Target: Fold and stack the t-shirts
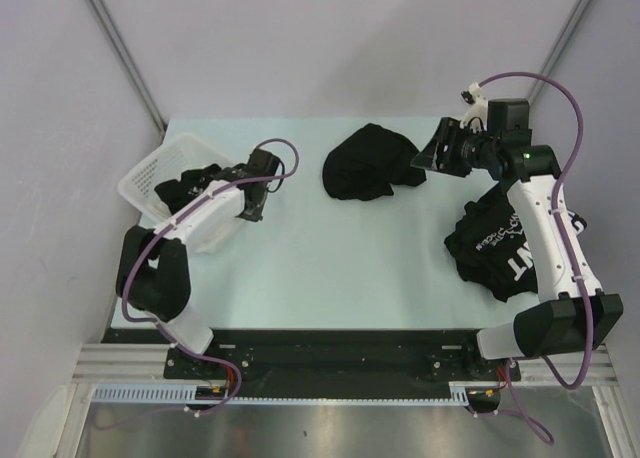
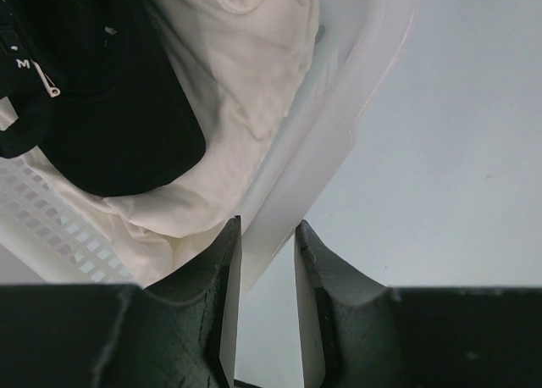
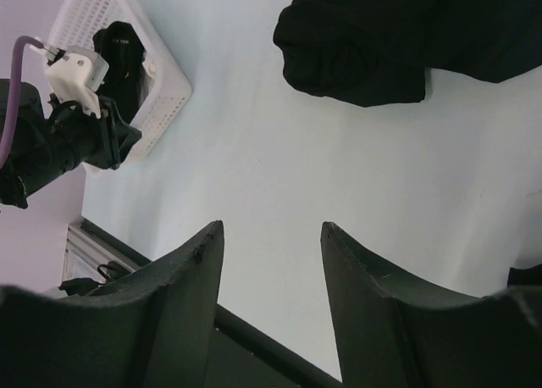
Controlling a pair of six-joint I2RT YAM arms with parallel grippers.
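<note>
t-shirts (image 1: pixel 370 163) crumpled on table (image 1: pixel 330 268), left hand (image 2: pixel 268 229) clamping basket (image 2: pixel 318 176) rim

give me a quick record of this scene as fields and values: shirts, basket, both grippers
centre t-shirt: black, crumpled, far middle of the table
lettered t-shirt: black, crumpled, right side, partly under the right arm
basket: left side, holds a black garment and a white cloth
left gripper: jaws astride the basket rim, grip unclear
right gripper: open, empty, beside the centre t-shirt
folded: none yet
</note>
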